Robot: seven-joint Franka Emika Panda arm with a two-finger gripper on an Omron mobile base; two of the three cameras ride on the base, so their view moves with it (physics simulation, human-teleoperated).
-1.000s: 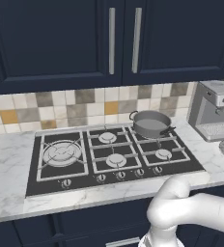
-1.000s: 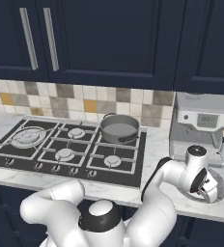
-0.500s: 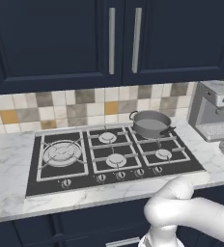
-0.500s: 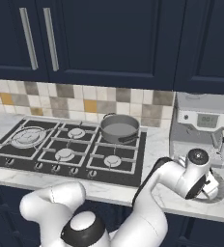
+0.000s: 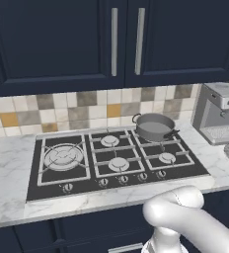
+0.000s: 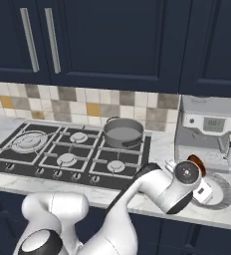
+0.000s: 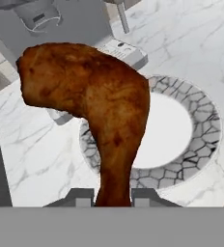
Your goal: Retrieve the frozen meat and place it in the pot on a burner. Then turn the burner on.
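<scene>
Meat point(image 7: 90, 111) held over plate point(image 7: 201, 140), far from pot point(image 6: 123, 132)
Gripper point(image 7: 113, 195) was closed on its narrow end, above the counter by the coffee machine point(image 6: 207, 132); such a thin, end-only hold risked a drop in transit

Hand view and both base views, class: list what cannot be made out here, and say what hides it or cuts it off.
- Pincer fingertips: hand view, mostly covered by the frozen meat.
- Plate: hand view, its left part hidden behind the meat.
- Pot interior: left base view, too small to tell what it holds.
- Coffee machine: left base view, cut off by the right edge.
- Cooktop knobs: right base view, markings too small.
</scene>
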